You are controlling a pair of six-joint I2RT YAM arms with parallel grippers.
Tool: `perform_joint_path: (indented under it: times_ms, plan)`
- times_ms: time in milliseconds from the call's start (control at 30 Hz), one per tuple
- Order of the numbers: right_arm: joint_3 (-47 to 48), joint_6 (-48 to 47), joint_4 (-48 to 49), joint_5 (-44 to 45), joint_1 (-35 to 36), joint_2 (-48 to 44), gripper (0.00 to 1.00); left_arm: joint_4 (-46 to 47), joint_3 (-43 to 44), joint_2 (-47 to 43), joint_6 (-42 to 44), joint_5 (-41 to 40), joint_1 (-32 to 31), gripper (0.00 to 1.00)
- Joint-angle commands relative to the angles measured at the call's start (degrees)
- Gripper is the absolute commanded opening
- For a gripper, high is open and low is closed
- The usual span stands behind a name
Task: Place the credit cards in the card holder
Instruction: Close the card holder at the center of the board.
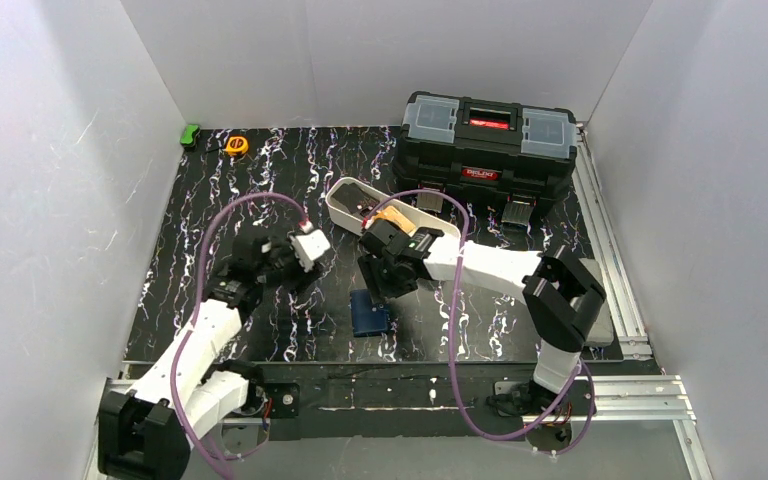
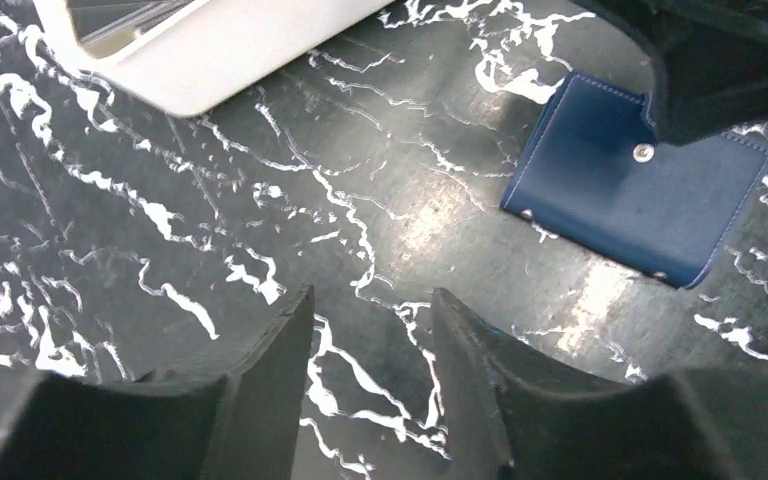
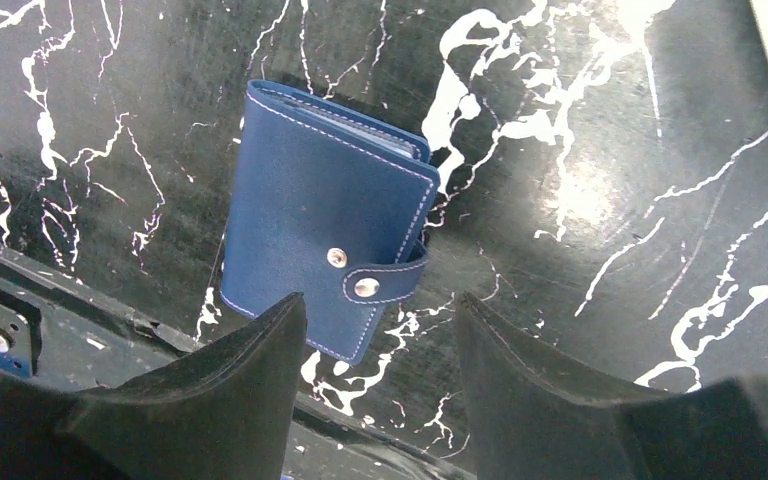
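my right gripper [image 3: 380, 385] is apart with nothing between the fingers. it hangs over the mat [image 3: 580, 150], and the holder [image 3: 325, 225] sits just past the fingertips, left of the gap. its near edge is partly hidden behind one finger [image 3: 230, 390]. i can't tell if there is contact.

from above, the right gripper [image 1: 384, 284] is just behind the holder [image 1: 370, 314], which lies near the front edge of the mat [image 1: 210, 180], between the two arms.

my left gripper [image 2: 370, 385] is also apart and empty. its holder [image 2: 620, 195] view is up and to the right, well clear of the fingers and partly under the right gripper [image 2: 720, 70].

the holder is navy leather-look, a flat rectangle folded shut. it has pale stitching on the edges, a strap wrapped round one side and two metal snap studs.

the mat is glossy black with white marble veining. my fingers are matte black curved wedges.

the tray [image 1: 344, 203] is a white, smooth, rounded oblong behind the right wrist. an orange card [image 1: 392, 214] is in it, partly hidden.
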Motion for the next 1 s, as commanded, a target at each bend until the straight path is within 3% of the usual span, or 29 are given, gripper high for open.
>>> perform_joint_path:
  times_ms: [0, 67, 300, 500, 700, 967]
  plan:
    - [3.58, -0.7, -1.72, 0.98, 1.95, 1.91, 0.63, -14.83, 2.96, -2.02, -2.22, 10.83, 6.01, 0.58]
    - [4.4, -0.67, -2.03, 1.16, 2.51, 3.01, 0.61, -18.86, 1.48, -3.56, 4.24, 14.01, 6.09, 0.65]
    - [4.62, -0.03, -2.41, 1.48, 2.93, 3.96, 0.49, -16.99, -5.06, -7.28, 20.16, 18.66, 5.88, 0.7]
    - [4.24, 0.58, -2.63, 2.07, 2.93, 4.1, 0.48, -9.99, -8.09, -5.16, 26.32, 15.61, 0.99, 0.71]
    - [3.69, 0.87, -2.18, 2.17, 2.93, 3.71, 0.38, -1.6, -12.48, -3.75, 34.1, 13.69, -5.92, 0.71]
    - [3.11, 0.94, -2.06, 1.86, 2.84, 3.94, 0.28, 0.63, -10.89, 3.52, 39.57, 13.07, -9.94, 0.67]
